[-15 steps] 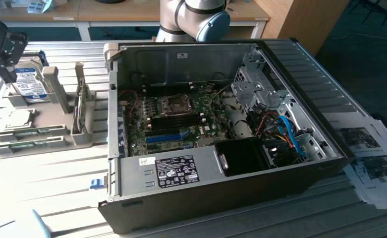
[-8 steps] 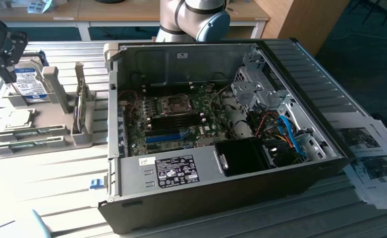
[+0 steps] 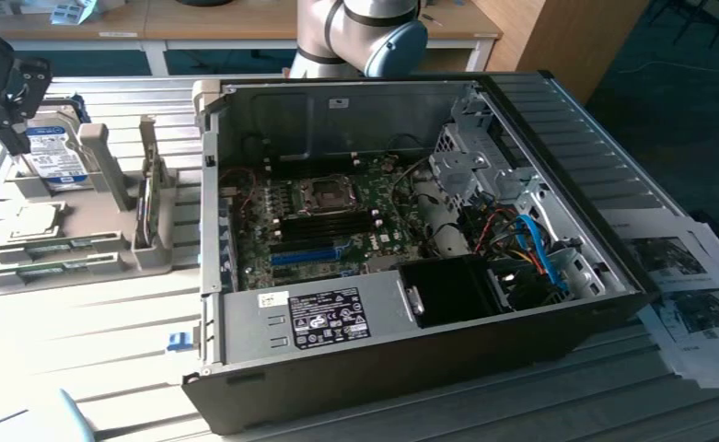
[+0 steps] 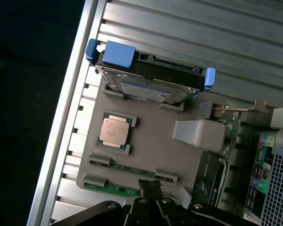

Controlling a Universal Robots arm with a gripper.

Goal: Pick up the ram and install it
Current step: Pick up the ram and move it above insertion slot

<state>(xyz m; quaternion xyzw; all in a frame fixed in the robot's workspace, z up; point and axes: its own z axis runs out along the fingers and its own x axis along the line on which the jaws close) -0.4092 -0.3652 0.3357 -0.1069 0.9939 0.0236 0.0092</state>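
Two green ram sticks lie in slots of a grey holder tray (image 3: 101, 262): one ram (image 3: 62, 246) (image 4: 132, 170) and a second ram (image 3: 54, 271) (image 4: 114, 189) beside it. My black gripper (image 3: 17, 147) (image 4: 150, 184) hangs above the tray at the exterior view's left, with nothing held and its fingertips close together. In the wrist view the fingertips sit over the end of the tray where the ram sticks lie. The open PC case (image 3: 605, 276) with its motherboard (image 3: 322, 221) stands at the exterior view's middle, and the blue memory slots (image 3: 304, 253) show on the board.
The tray also carries a silver hard drive with a blue label (image 3: 54, 152) (image 4: 148, 84), a CPU (image 3: 34, 219) (image 4: 114, 130) and an upright card (image 3: 148, 198). Printed sheets (image 3: 690, 295) lie at the exterior view's right of the case. The slatted table's edge (image 4: 70, 108) runs beside the tray.
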